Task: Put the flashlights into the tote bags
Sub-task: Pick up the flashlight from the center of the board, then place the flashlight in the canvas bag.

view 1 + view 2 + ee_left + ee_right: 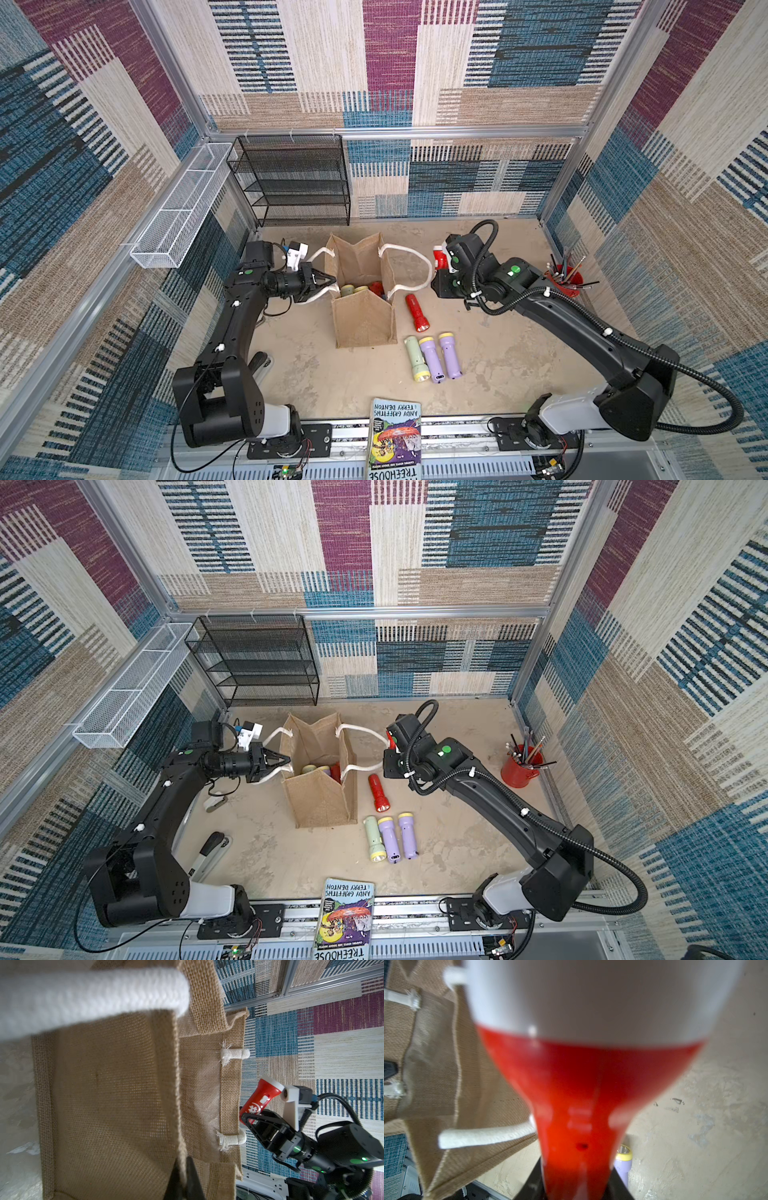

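Flashlight in hand first: the white-headed red flashlight point(264, 1098) is off the table, pinched near its tail end by your right gripper point(249, 1116), with the head angled up and away from the fingers. It hangs just outside the tote bag point(363, 320), beside the right rope handle point(424, 266), and is not yet over the mouth. Several flashlights point(353, 289) already sit inside the bag, though I can't count them. On the table point(498, 353) a loose red flashlight point(417, 312) lies just beside the bag. Nearer you, a pale green flashlight point(415, 357) and two lilac flashlights point(431, 359) lie side by side.

Watch the grip. It sits low on the body, so a sharp move could swing the head or let the flashlight slip. The rope loop lies between it and the opening, so the head may snag the rope. It could also push that wall inward and narrow the mouth. Release too early and it lands outside the bag.

Your left gripper point(328, 282) is clamped on the bag's left rim, with the forearm reaching level across, which I judge props the mouth open. Your right arm stretches forward from its base with the wrist bent toward the bag.
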Robot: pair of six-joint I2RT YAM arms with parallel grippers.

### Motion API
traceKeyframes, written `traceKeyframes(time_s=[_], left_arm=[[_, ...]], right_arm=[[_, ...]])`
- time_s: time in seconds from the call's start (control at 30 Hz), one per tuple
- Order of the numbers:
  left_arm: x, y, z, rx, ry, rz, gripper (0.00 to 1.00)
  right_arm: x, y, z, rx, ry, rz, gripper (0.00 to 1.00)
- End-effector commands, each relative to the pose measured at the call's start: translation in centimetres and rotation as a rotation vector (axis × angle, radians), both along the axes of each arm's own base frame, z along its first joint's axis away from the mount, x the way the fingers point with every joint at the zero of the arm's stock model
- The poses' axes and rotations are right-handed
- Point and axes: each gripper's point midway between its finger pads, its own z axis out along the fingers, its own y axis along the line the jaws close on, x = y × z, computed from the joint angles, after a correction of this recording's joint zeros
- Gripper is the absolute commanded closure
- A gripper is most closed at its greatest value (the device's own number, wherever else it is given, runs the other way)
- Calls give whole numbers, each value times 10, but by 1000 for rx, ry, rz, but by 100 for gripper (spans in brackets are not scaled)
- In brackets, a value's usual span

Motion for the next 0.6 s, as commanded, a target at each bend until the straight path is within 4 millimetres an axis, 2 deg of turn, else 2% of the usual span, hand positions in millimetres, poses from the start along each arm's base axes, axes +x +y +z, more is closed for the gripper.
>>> traceKeyframes(time_s=[0.0,0.1,0.17,0.23,0.4,0.57], left_arm=[[1,-1,6,-15,-26,-7,100],[3,-1,4,-15,-20,-3,100],[3,-1,4,-19,-15,-5,100],[3,-1,3,-12,-14,-8,100],[2,0,1,-5,-12,-7,100],[2,0,2,-6,-14,-7,100]], right_arm=[[19,4,30,-8,-115,-10,74],[38,17,58,45,-209,-28,74],[48,34,81,112,-270,-2,74],[54,55,94,158,-295,53,74],[62,103,99,137,-293,172,73],[56,159,99,129,-290,312,73]])
